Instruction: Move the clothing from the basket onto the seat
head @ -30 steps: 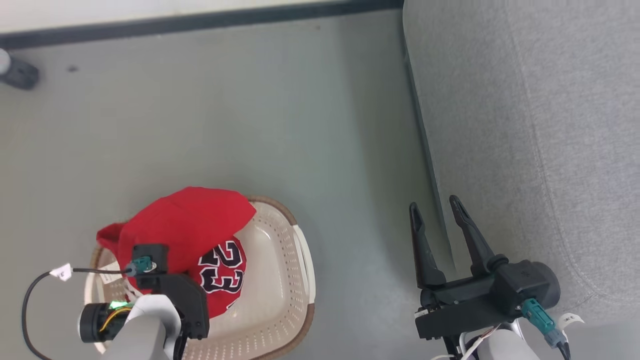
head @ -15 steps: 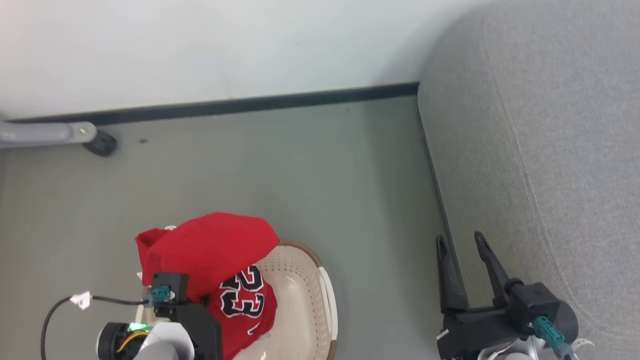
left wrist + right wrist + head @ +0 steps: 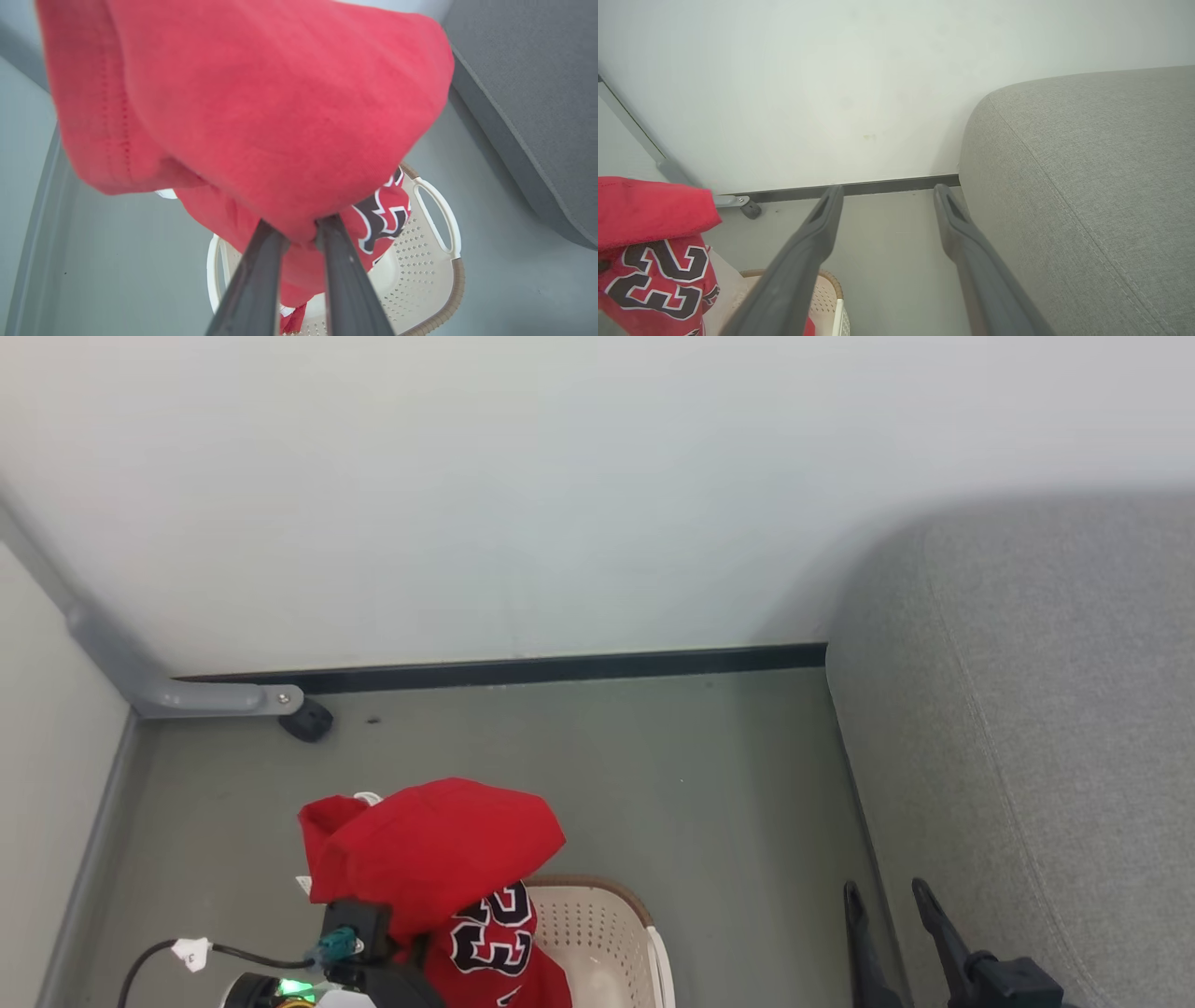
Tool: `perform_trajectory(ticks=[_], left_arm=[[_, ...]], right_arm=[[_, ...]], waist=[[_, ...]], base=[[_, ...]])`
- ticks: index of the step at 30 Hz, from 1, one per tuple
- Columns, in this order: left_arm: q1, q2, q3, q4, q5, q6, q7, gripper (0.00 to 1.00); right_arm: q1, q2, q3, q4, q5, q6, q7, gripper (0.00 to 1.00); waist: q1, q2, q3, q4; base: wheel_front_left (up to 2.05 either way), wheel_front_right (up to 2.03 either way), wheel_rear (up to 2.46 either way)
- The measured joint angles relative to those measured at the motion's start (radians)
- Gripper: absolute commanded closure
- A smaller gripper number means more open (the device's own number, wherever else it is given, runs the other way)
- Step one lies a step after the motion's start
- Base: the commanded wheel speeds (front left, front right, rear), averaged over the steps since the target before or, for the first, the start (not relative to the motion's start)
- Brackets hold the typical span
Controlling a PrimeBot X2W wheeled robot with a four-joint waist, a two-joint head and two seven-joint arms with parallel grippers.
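Note:
The clothing (image 3: pixel 429 854) is a red garment with a black, white-outlined number. It hangs from my left gripper (image 3: pixel 301 228), which is shut on a bunch of its cloth. Its lower part dangles over the cream basket (image 3: pixel 644 933) on the floor. In the left wrist view the clothing (image 3: pixel 261 116) covers most of the picture, with the basket (image 3: pixel 439 219) below it. The grey seat (image 3: pixel 1027 756) stands to the right. My right gripper (image 3: pixel 887 891) is open and holds nothing, beside the seat's front edge. The right wrist view has the right gripper (image 3: pixel 887 191), clothing (image 3: pixel 649 261), basket (image 3: pixel 831 284) and seat (image 3: pixel 1087 186).
A pale wall with a black baseboard (image 3: pixel 560 667) closes the far side. A grey metal bar with a black foot (image 3: pixel 303 719) sits at the wall's left corner. Grey floor (image 3: pixel 700 784) lies between basket and seat.
The head camera has tilted up, so the wall now shows. The left gripper has raised the clothing higher above the basket. The right gripper stays open.

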Motion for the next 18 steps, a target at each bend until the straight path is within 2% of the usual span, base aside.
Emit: perform_trajectory(ticks=[7,18], left_arm=[[0.083,0.000,-0.065,-0.116,-0.058,-0.001,-0.012,1.00],[0.168,0.003,-0.060,-0.262,-0.139,-0.001,-0.016,1.00]], right_arm=[[0.050,-0.003,0.000,-0.018,0.000,0.021,0.000,0.00],[0.088,-0.016,-0.011,-0.063,-0.008,0.036,0.000,0.00]], waist=[[0.0000,0.0000,-0.086,0.038],[0.0001,0.0001,-0.137,0.081]], base=[[0.00,0.00,0.00],[0.00,0.00,0.00]])
